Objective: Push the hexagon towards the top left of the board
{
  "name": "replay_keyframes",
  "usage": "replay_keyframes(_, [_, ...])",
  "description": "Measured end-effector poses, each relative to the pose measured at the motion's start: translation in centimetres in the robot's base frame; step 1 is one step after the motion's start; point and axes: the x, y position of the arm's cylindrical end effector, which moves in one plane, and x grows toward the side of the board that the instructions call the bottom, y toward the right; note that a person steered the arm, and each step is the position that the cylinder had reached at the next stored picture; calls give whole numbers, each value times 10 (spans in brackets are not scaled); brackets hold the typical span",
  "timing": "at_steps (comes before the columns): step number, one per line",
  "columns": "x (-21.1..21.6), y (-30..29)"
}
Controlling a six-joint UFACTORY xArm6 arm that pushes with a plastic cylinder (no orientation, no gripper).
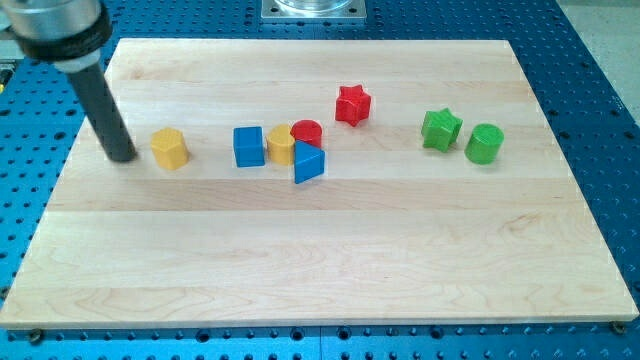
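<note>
My tip (124, 156) is sitting on the wooden board (320, 260) at the left of the frame, bare and holding nothing, and the rod's top is running out of the upper left corner. Just to its right, close but apart, the yellow hexagon (170, 148) is standing upright, a corner toward the bottom of the frame; no clear long axis is showing. In the middle a cluster is bunching together: the blue cube (248, 146), a second yellow block (280, 145) whose shape is hard to read because the blue triangle (308, 163) and red cylinder (307, 132) are crowding it. The red star (352, 104) is sitting above them. At the right, the green star (440, 130) and green cylinder (484, 143) are sitting side by side.
</note>
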Motion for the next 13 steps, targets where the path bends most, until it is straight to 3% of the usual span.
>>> replay_keyframes(1, [13, 46])
replay_keyframes(4, [1, 60])
replay_keyframes(5, [-40, 58])
replay_keyframes(7, [-48, 50])
replay_keyframes(9, [-131, 45])
replay_keyframes(11, [-60, 50])
replay_keyframes(12, [-68, 98])
replay_keyframes(13, [-103, 87])
